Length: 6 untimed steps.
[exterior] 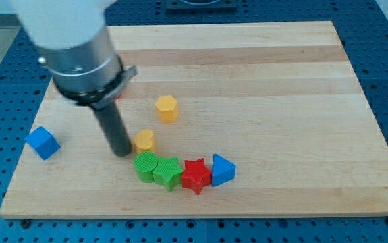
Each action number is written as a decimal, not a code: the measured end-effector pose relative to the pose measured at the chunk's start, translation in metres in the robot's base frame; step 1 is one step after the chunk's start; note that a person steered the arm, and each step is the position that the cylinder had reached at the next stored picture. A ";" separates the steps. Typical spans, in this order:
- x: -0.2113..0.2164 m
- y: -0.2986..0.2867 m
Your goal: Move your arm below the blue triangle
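Observation:
The blue triangle (223,169) lies near the view's bottom middle, at the right end of a row of blocks. My tip (121,152) is the lower end of a dark rod, well to the left of the triangle and slightly above it in the view. The tip sits just left of a yellow heart-like block (144,140) and above-left of a green round block (145,164). A green star (168,172) and a red star (196,175) lie between the green round block and the blue triangle.
A yellow hexagon (167,108) lies above the row. A blue cube (42,142) sits at the board's left edge. A red block (121,92) is mostly hidden behind the arm. The wooden board (281,81) lies on a blue perforated table.

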<state>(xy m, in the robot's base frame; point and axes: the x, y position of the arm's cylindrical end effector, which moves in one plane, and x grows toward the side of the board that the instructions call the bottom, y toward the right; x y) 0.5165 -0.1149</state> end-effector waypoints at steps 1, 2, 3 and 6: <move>-0.023 0.053; -0.030 0.061; -0.033 0.062; -0.097 0.215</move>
<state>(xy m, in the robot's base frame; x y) 0.4197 0.1003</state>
